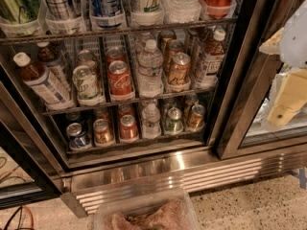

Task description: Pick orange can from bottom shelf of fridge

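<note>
The hand [288,97], far right, is cut by the edge; top-shelf bottles [144,1] lose their tops.

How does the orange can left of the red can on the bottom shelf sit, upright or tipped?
Upright: the orange can stands vertical, silver top facing up. The hand hangs at right, before the glass door.

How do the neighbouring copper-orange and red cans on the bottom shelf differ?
The copper-orange aluminium can is coppery, the red aluminium can red. The orange can stands left of the red one and lower in view. Both upright, same size, silver tops. The claw hangs far right.
</note>
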Tool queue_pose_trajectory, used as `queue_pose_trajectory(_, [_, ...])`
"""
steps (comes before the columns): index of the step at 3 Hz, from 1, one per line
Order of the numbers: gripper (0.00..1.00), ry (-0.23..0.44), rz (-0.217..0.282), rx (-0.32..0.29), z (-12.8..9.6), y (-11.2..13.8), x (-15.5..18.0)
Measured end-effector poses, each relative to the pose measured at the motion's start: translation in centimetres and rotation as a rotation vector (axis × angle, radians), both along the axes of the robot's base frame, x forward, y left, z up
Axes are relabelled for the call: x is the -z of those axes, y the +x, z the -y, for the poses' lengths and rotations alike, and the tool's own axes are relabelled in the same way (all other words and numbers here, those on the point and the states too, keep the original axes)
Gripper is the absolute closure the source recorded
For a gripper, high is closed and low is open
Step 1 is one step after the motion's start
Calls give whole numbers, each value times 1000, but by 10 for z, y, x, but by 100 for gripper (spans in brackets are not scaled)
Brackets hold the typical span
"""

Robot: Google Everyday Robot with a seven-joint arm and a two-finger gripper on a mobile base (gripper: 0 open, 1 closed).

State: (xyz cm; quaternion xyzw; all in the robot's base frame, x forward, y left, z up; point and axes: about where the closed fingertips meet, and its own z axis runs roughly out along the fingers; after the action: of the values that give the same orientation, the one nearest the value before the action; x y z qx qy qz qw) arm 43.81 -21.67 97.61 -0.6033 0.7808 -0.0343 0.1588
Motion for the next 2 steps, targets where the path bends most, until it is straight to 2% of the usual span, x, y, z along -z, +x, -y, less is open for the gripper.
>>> queue_pose_trajectory(1, [0,0,0,0,0,0,0])
queue_pose_trajectory(2, [0,19,-8,30,-4,-1,12])
